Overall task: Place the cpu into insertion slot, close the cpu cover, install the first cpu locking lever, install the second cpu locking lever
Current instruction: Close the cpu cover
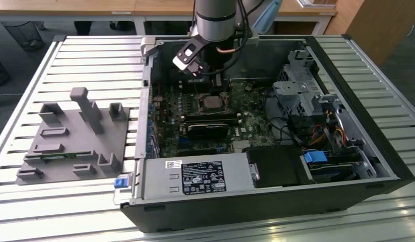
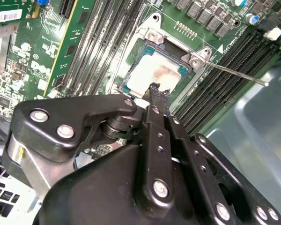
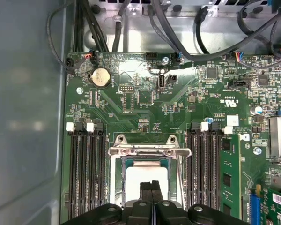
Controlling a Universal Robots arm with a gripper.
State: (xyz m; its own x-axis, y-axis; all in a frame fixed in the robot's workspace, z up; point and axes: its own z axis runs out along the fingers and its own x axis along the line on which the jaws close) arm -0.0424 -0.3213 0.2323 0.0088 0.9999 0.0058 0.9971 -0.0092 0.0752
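Observation:
The cpu [image 2: 152, 75] lies flat in the insertion slot [image 1: 211, 103]; its silvery face is smeared with pale paste and shows in both wrist views [image 3: 145, 174]. The cpu cover [image 3: 150, 152], a silver frame plate, stands open beside it, leaving the chip uncovered. A thin metal locking lever [image 2: 239, 75] sticks out free from one socket corner, over the memory slots. My gripper [image 2: 154, 89] hovers just above the chip's edge, its two black fingers [image 3: 145, 187] pressed together with nothing between them. In the exterior view the gripper [image 1: 217, 81] hangs inside the open case, above the socket.
Long black memory slots [image 3: 86, 173] flank the socket, with a green memory stick [image 3: 229, 173] in one. A black block [image 1: 207, 128] sits in front of the socket. Case walls, cables [image 1: 288, 131], a drive cage [image 1: 298, 93] and the power supply [image 1: 194, 176] ring the board. A grey fixture [image 1: 73, 136] stands on the table.

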